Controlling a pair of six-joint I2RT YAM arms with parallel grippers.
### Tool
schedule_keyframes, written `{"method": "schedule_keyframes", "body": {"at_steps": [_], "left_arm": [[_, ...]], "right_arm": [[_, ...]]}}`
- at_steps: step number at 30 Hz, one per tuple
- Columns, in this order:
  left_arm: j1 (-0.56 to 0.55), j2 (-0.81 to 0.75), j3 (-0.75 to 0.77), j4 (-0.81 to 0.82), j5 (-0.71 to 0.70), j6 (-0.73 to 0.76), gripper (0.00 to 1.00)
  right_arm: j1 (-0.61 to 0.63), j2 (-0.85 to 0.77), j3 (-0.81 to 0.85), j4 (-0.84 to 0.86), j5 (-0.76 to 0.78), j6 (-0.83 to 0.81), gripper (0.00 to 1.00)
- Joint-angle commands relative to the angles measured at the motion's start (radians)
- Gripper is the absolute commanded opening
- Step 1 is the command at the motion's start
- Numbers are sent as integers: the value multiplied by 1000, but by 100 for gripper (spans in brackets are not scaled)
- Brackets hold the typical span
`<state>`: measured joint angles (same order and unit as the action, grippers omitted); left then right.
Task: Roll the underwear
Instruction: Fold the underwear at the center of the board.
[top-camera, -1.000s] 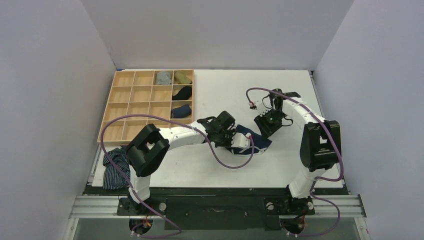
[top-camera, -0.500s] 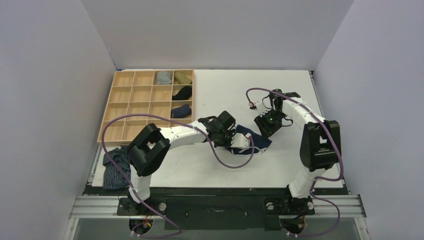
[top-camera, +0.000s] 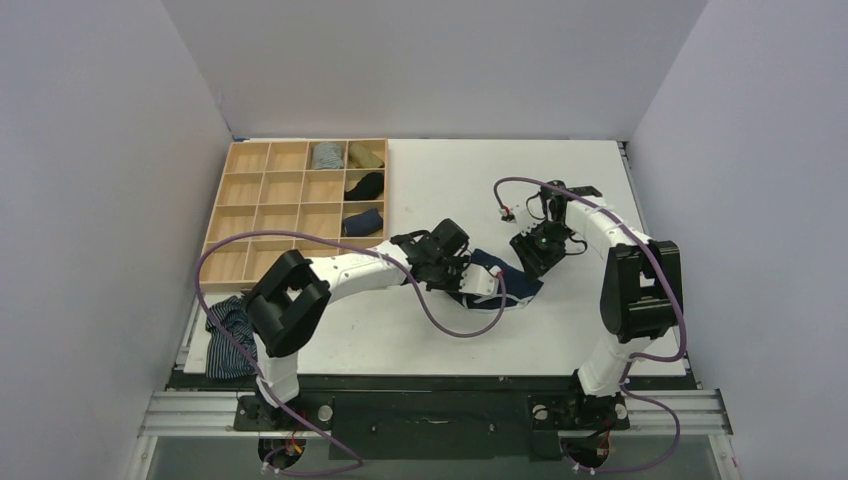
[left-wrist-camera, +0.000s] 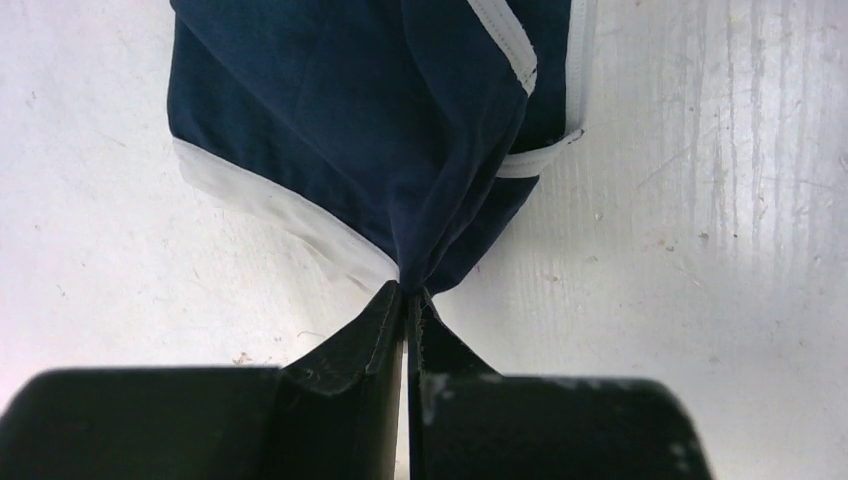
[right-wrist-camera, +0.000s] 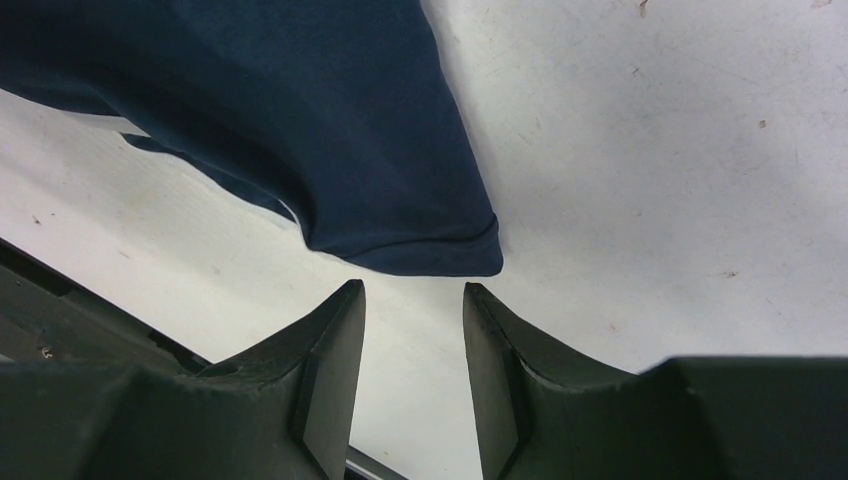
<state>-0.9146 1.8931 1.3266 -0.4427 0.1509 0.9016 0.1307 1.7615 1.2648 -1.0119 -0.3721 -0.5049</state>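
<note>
Jaws closed: left gripper (left-wrist-camera: 408, 292) pinches the navy underwear (left-wrist-camera: 350, 120) at a bunched edge.
We see the right gripper (right-wrist-camera: 412, 292) slightly parted and empty, just short of the garment's other corner, mid-table (top-camera: 590, 330).

Open passage: the bare table (top-camera: 450, 185) along the far edge, from the tray (top-camera: 305, 142) in the far-left corner to the right arm (top-camera: 605, 225), and the strip along the near edge between the 2 arm bases.

Obstacles:
- The left arm (top-camera: 350, 270) lies low across the centre-left, and its purple cable (top-camera: 460, 335) loops toward the near edge.
- The underwear (top-camera: 505, 275) lies at the centre. The left gripper (left-wrist-camera: 408, 295) is pinched on it, and the right gripper (right-wrist-camera: 412, 300) is spread just beside its right side.
- A striped garment (top-camera: 232, 338) sits at the near-left corner.
- Walls (top-camera: 100, 200) enclose the left, far and right edges.
</note>
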Motion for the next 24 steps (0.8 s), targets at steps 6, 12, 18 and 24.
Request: {"method": "schedule_keyframes", "body": {"at_steps": [6, 12, 18, 24], "left_arm": [[0, -96, -51, 55, -37, 41, 0], [0, -94, -90, 68, -45, 49, 0], [2, -104, -139, 92, -51, 48, 0], [3, -105, -122, 86, -47, 29, 0]], "right_arm": [[-13, 19, -6, -5, -10, -10, 38], [-13, 27, -11, -9, -9, -11, 37], [-14, 29, -9, -11, -8, -11, 38], [-14, 36, -8, -16, -5, -11, 38]]}}
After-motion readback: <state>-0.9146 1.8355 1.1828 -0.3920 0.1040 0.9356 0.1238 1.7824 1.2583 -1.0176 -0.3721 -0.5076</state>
